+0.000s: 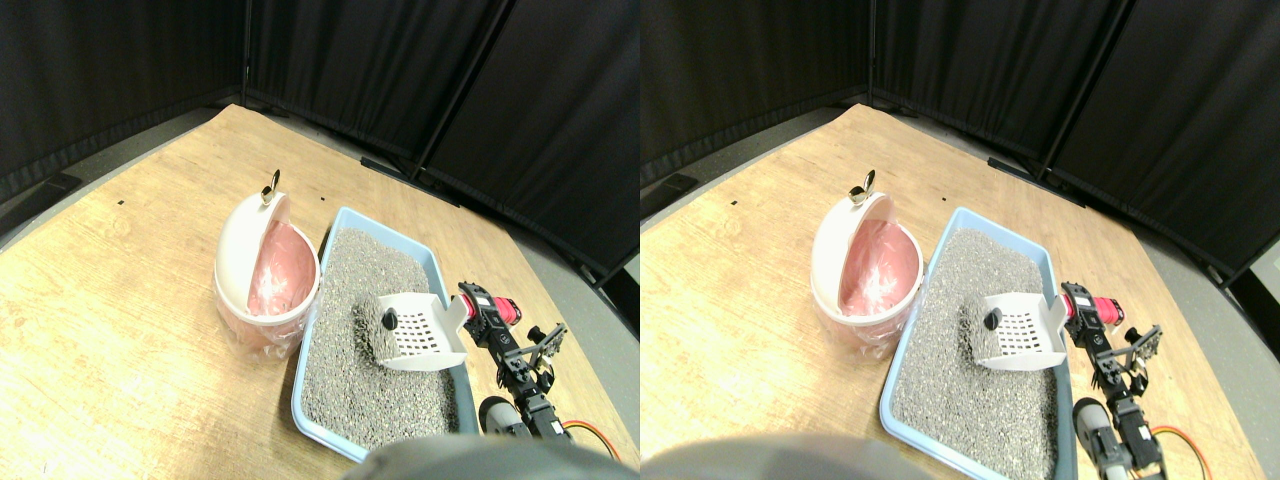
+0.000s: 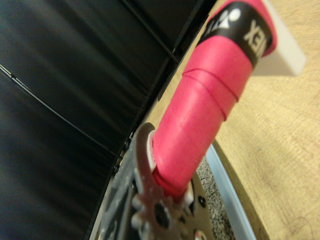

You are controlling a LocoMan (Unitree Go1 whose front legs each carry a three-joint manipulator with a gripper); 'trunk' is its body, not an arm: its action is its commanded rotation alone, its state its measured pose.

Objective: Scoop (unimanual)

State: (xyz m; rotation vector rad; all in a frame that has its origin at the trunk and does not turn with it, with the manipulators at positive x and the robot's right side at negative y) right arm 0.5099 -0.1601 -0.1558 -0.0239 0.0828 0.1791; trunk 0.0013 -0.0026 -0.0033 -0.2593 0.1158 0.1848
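Note:
A white slotted scoop hangs tilted over the grey litter in the blue tray. Litter fills the scoop's left end, and a small dark lump sits on it. My right gripper is at the tray's right rim, shut on the scoop's red wrapped handle. In the wrist view that red handle runs up out of the dark jaw, with the tray's rim and some litter beside it.
A white round bin lined with a pink bag stands against the tray's left side, its lid tipped up with a metal clip on top. Everything rests on a wooden board. Black curtains close off the back.

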